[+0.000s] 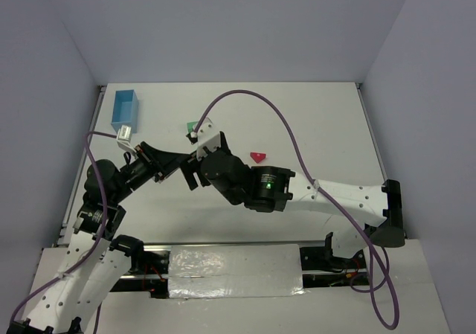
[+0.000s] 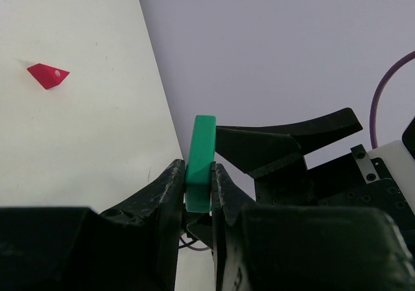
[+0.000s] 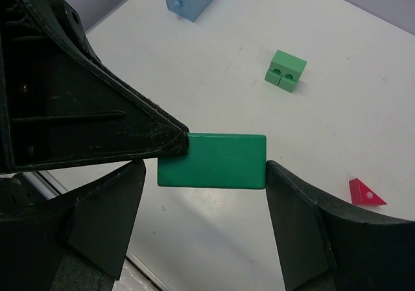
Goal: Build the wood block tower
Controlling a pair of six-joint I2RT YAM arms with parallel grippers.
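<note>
handing over: left gripper (image 2: pixel 198 182) pinches flat green block (image 2: pixel 203 142) across its broad faces; right gripper (image 3: pixel 205 174) spread, flanking its short ends. close squarely before left releases.

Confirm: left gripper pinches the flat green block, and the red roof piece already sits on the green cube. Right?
Not quite. The left gripper does pinch the flat green block, but the red roof piece lies on the table, apart from the green cube. The right wrist view shows it.
</note>
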